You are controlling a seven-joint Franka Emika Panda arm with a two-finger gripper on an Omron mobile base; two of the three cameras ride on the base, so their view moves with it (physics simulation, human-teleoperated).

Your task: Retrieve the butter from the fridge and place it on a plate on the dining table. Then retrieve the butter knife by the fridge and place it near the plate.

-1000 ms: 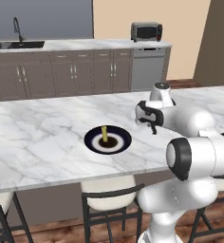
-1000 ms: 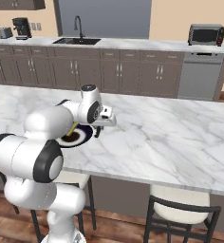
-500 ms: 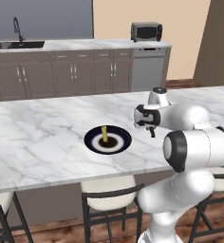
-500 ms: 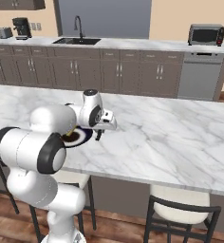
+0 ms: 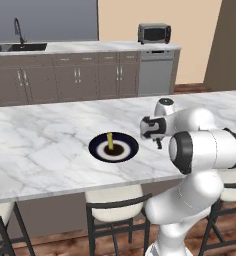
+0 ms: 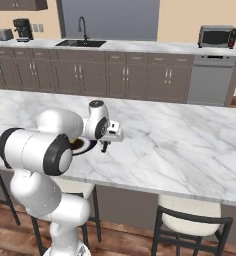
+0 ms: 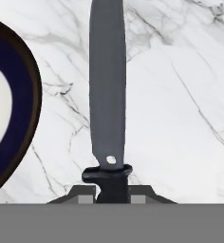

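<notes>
One hand (image 5: 158, 142) grips butter knife (image 7: 107, 95); butter (image 5: 110, 141) on plate (image 5: 125, 153)

- The arm (image 5: 200, 150) is glossy white, built of thick rounded segments that swell into bulbous joints.
- Dark grey to black rings mark the joints, a broad one at the elbow (image 6: 52, 154).
- The wrist ends in a small white domed cap (image 5: 164, 105) with a dark band.
- The hand (image 6: 111, 133) is a boxy white block with dark undersides.
</notes>
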